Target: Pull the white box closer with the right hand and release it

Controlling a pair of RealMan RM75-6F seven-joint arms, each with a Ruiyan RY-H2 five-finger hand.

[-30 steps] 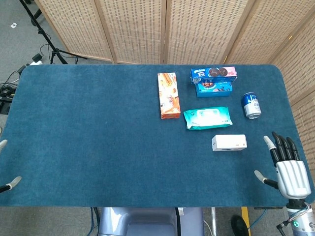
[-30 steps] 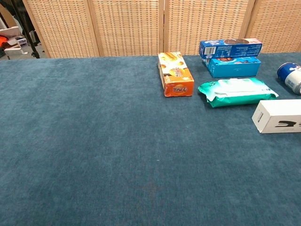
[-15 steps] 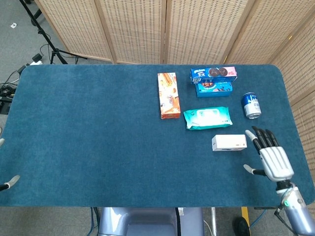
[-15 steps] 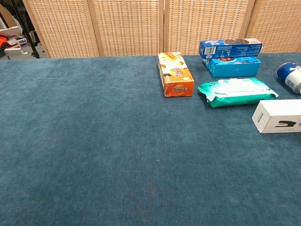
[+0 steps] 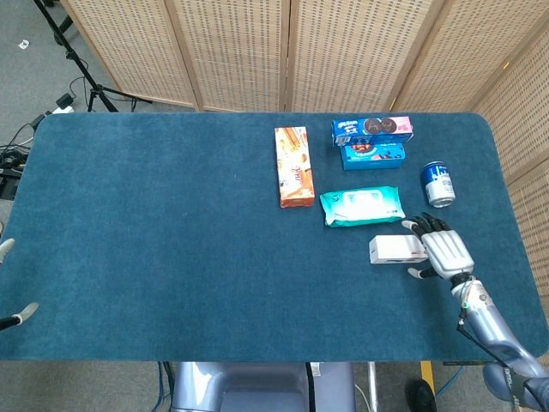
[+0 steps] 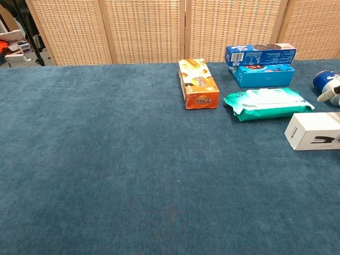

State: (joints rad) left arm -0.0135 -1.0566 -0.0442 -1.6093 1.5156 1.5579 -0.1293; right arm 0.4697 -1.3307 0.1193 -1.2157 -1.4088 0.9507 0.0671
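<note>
Box (image 5: 398, 250) near tabletop (image 5: 154, 240) right edge, right robot hand (image 5: 444, 251) at its right end, wipes pack (image 5: 362, 206) behind, can (image 5: 437, 184) right of wipes

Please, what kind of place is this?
Probably a robot test room, not a home. A table in blue cloth holds packaged goods such as a white box, woven folding screens stand behind, and a tripod with cables shows on the floor.

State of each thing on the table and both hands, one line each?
white box: lying flat, right end under the right hand
right hand: fingers spread over the box's end
left hand: only fingertips visible at the edge
can: lying on its side
wipes pack: flat
orange box: flat
</note>
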